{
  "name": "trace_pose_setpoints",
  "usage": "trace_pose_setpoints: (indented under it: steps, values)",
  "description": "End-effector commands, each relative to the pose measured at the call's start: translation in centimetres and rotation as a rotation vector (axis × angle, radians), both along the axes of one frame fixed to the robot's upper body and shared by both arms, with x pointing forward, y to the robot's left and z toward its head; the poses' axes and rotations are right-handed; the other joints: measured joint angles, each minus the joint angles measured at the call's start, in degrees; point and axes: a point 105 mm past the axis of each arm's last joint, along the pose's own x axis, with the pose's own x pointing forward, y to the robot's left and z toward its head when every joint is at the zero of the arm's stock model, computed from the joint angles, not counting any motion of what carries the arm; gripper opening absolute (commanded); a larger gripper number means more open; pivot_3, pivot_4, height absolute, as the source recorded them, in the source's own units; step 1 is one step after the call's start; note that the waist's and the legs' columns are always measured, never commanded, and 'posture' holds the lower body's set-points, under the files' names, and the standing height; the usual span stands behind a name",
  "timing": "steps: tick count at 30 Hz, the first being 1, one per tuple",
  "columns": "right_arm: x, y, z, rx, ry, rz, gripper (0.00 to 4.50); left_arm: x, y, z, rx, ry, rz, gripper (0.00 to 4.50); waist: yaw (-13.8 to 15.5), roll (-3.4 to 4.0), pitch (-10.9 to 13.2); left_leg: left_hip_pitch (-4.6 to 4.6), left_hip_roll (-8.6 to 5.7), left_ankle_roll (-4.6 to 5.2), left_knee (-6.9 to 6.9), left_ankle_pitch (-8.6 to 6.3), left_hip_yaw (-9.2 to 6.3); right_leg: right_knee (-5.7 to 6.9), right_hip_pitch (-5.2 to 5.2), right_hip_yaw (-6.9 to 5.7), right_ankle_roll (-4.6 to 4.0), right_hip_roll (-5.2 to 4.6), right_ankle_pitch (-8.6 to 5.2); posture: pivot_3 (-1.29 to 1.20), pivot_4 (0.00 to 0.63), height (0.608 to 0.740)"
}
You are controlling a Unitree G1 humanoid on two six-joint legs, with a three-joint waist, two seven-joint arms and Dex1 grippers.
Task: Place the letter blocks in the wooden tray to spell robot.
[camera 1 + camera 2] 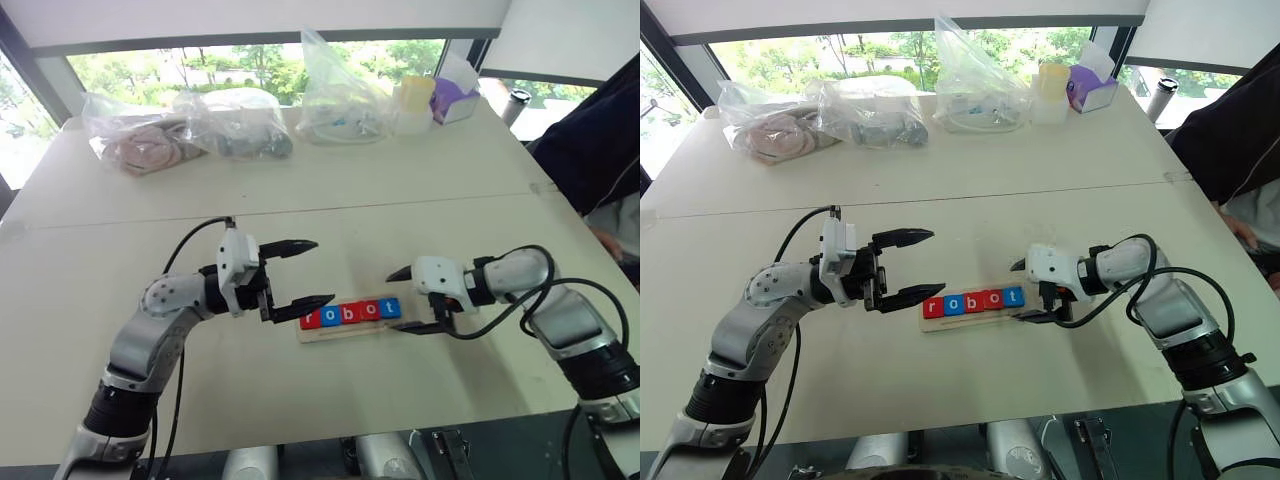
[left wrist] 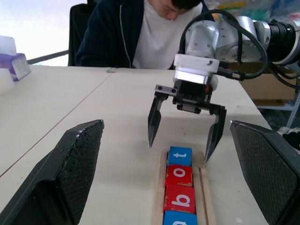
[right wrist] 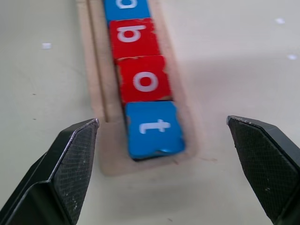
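Both grippers, left [image 1: 300, 272] and right [image 1: 412, 300], standing wide, gripping nothing; letter blocks [image 1: 351, 312] sitting in wooden tray [image 3: 96, 89], judging light, rigid, slick; pinching opposite edges advisable.

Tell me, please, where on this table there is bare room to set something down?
Free: the wide strip between the plastic bags and the grippers, and the near edge in front of the wooden tray. Crowded: around the tray, flanked by the open left gripper and open right gripper.

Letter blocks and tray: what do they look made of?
Letter blocks: probably painted wood, satin red or blue; the paint is chipped at edges and corners. Wooden tray: pale unfinished-looking wood, matte, with a thin raised rim. Grain is too faint to confirm.
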Motion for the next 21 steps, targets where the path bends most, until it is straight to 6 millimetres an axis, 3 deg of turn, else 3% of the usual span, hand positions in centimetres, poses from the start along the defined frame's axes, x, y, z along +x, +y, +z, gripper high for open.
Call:
trace_pose_setpoints:
  steps: [1,12,21]
  values:
    - [0.3,-0.5,1.3,0.007,-0.059,-0.013,4.48,-0.4,-0.2,0.9,-0.010,-0.044,-0.012,4.50,0.0,0.00,0.0,0.00,0.00,0.00,0.00,0.00,0.00,0.00,0.00,0.00,0.00,0.00,0.00,0.00,0.150,0.740]
    - [1.8,-1.8,0.7,-0.038,-0.113,-0.064,4.48,-0.4,-0.3,1.0,-0.009,-0.046,-0.018,4.50,0.0,0.00,0.0,0.00,0.00,0.00,0.00,0.00,0.01,0.00,0.00,0.00,0.00,0.00,0.00,0.00,0.150,0.740]
    - [1.9,-1.1,1.0,-0.011,-0.113,-0.049,4.48,-0.4,-0.1,0.9,0.002,-0.042,-0.007,4.50,0.0,0.00,0.0,0.01,0.00,0.00,0.00,0.00,0.00,0.02,0.00,0.00,0.01,0.00,0.01,0.00,0.150,0.740]
